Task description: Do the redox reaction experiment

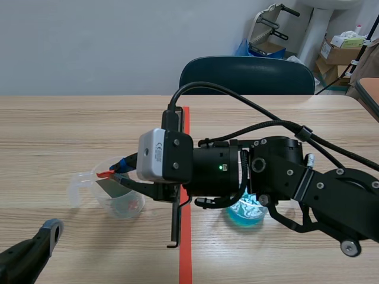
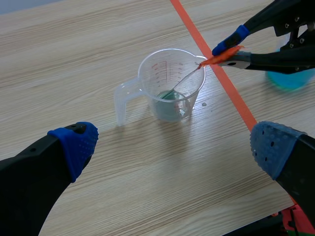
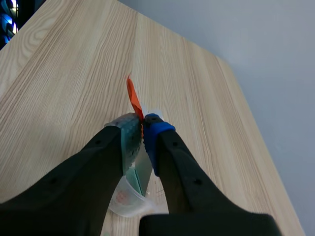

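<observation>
The wooden table [image 1: 59, 124] bears a clear measuring cup [image 2: 167, 105] and a blue-filled beaker [image 1: 246, 213]

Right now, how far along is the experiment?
Done: the cup already has a little greenish liquid in its bottom. In hand: the right gripper is shut on the orange-tabbed grey sheet, its tip down in that liquid. Left to do: the blue liquid sits apart, and the left gripper is open, holding nothing.
</observation>
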Motion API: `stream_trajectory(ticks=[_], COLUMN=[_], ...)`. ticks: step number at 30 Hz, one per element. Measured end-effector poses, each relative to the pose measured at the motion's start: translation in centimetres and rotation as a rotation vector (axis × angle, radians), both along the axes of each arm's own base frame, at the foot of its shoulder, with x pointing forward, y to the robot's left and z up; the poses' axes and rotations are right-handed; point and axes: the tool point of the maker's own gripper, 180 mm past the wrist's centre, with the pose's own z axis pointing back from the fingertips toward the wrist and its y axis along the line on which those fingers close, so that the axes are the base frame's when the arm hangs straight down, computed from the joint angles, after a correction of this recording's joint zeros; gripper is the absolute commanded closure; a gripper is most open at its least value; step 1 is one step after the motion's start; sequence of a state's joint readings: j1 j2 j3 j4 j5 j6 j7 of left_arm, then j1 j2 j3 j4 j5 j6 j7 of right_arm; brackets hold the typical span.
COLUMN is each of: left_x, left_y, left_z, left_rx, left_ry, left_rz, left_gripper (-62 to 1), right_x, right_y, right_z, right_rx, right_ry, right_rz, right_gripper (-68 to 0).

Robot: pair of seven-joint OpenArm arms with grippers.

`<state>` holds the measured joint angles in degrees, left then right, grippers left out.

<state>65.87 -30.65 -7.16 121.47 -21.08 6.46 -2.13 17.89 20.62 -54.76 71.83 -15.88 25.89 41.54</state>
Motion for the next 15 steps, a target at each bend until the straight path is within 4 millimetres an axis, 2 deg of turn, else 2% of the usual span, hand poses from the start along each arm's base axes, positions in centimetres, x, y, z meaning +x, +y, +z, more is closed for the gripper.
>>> stream_trajectory(ticks=[9, 15], left_x=[0.0, 0.0], left_y=[0.0, 0.0], left_z=[0.0, 0.0], left_rx=[0.0, 0.0], left_ry=[0.0, 0.0], left_rz=[0.0, 0.0], left_gripper=[-62.3, -62.3], right_x=[0.4, 1.8], right_y=[0.0, 0.0], right_z=[0.7, 1.9], right_rx=[0.035, 0.068], right_ry=[0.039, 0.086], right_rz=[-0.017, -0.056], right_gripper=[-0.8, -0.8])
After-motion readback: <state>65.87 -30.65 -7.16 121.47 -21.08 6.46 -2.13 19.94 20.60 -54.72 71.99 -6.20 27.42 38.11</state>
